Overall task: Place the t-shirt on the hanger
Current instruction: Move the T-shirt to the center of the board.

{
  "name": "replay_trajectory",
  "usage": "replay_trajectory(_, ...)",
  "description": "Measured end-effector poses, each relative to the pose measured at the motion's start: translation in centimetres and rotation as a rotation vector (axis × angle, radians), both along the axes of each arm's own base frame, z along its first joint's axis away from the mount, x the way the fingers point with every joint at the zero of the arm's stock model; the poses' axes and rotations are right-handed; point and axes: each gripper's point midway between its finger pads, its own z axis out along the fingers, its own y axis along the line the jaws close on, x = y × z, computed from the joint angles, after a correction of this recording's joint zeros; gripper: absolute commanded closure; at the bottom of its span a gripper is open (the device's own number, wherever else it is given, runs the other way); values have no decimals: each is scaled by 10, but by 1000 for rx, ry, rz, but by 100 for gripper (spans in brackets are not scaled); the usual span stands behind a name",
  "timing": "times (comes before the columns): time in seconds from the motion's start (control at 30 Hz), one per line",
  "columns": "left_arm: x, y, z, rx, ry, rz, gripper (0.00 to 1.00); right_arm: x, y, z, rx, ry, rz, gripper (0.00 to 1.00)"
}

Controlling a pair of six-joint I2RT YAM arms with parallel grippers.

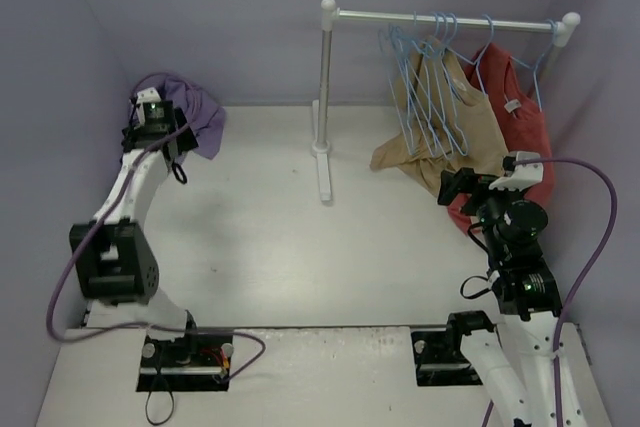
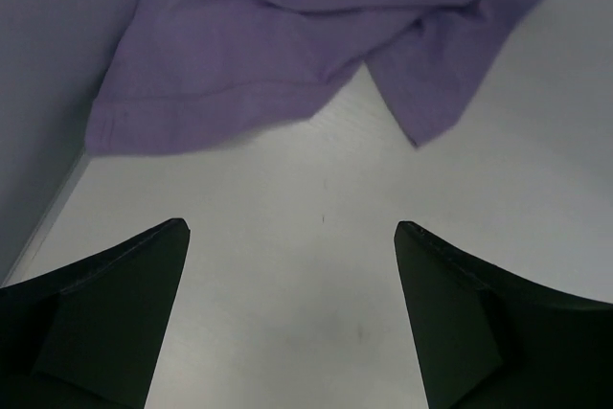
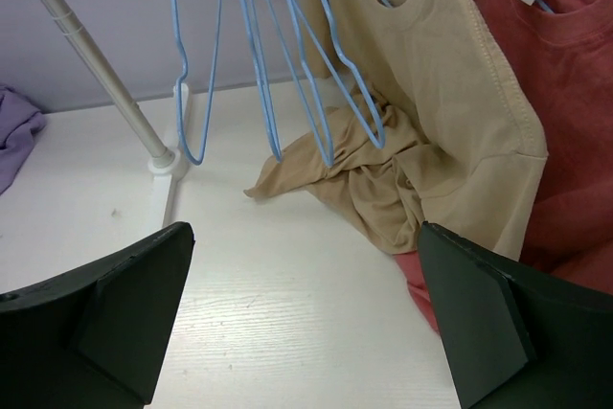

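The white table (image 1: 400, 277) carries a white pole rack (image 1: 325, 97) at its far side and, crumpled into the far left corner, the soft lavender-purple cloth t-shirt (image 1: 195, 112).

The t-shirt is what the coming move turns on. In the left wrist view it (image 2: 287, 35) lies straight ahead of the left claw (image 2: 292, 227), just past the fingertips with a strip of bare table between, so nothing is touched yet. Its stitched hem runs crosswise to the claw's reach, from ahead-left toward the centre, and a pointed flap reaches nearest, ahead and slightly right. The left claw stands wide, with nothing between its fingers. I judge a short forward, downward reach onto that hem or flap is what the pick needs.

The thin light-blue wire hangers (image 3: 263, 74) hang from the rack's rail ahead of and above the right claw (image 3: 306, 227), which is also spread wide and empty. A tan shirt (image 3: 431, 93) and a red shirt (image 3: 565, 93) hang ahead-right of it, beyond the bare hangers.

So the left arm is plainly nearer the t-shirt, the right arm nearer the hangers, and the two task things lie well apart across the table.
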Motion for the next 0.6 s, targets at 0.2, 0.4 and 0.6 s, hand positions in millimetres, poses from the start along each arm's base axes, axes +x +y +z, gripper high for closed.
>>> replay_trajectory(0.2,83,42,-58,-44,77,63,15,1,11,-2,8,11,59,0)
replay_trajectory(0.4,135,67,-129,-67,160,74,15,2,25,-8,16,31,135,0)
replay_trajectory(0.6,156,69,-145,-87,178,53,46,1,34,-17,20,65,183,0)
